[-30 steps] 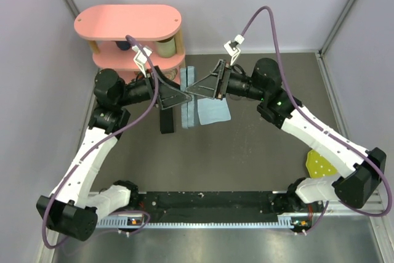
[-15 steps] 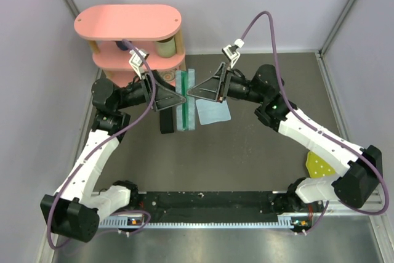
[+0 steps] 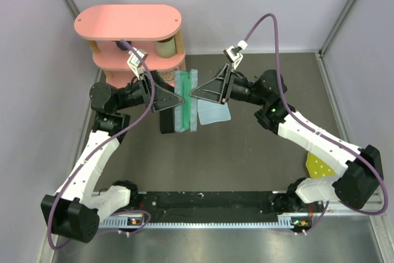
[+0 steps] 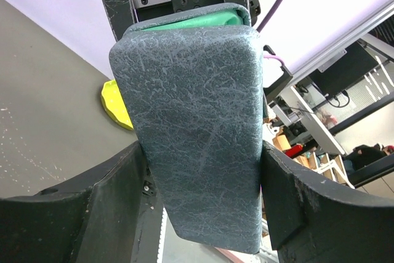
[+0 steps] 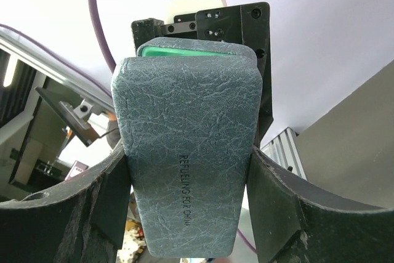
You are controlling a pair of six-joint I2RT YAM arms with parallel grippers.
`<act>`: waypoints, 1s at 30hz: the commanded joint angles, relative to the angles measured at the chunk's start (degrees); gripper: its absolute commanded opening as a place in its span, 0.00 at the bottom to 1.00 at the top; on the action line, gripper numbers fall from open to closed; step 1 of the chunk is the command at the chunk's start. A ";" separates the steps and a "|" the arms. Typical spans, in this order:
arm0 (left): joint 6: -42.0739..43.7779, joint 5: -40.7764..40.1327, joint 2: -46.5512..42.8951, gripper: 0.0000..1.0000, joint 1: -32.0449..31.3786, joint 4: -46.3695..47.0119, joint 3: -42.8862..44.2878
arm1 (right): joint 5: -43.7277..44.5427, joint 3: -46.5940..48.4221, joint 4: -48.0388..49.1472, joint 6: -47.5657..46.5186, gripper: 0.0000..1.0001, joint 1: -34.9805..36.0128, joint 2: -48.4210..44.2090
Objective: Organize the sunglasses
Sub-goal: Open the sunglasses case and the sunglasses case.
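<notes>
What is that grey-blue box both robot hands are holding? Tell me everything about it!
It is an oblong case with rounded corners, its grey-blue shell crinkly like fake leather, green lining inside. Printed letters run along one side. It looks opened, green showing from above. The left end effector and right end effector each pinch it from opposite sides, holding it in the air.

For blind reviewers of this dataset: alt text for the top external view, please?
Two robot arms meet mid-table, the left claw and right claw each gripping one side of a grey-blue case held open, showing green lining. Beneath lie a light blue cloth and a black case; a pink shelf stands back left.
</notes>
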 commanded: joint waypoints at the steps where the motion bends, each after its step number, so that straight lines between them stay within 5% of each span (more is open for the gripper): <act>1: -0.03 0.77 0.57 0.00 2.32 1.42 -1.87 | -3.16 2.53 19.28 5.64 0.00 -0.67 -7.79; 12: -12.42 3.50 2.41 0.00 2.32 16.27 -2.49 | -5.97 2.18 23.07 6.79 0.00 -0.67 -8.14; 28: -12.77 5.17 2.41 0.00 2.23 15.49 -1.79 | -5.09 1.82 15.96 3.63 0.00 -0.76 -8.67; 30: -12.68 5.08 2.50 0.07 2.23 15.32 -1.52 | -4.66 2.09 11.92 2.49 0.00 -0.67 -8.84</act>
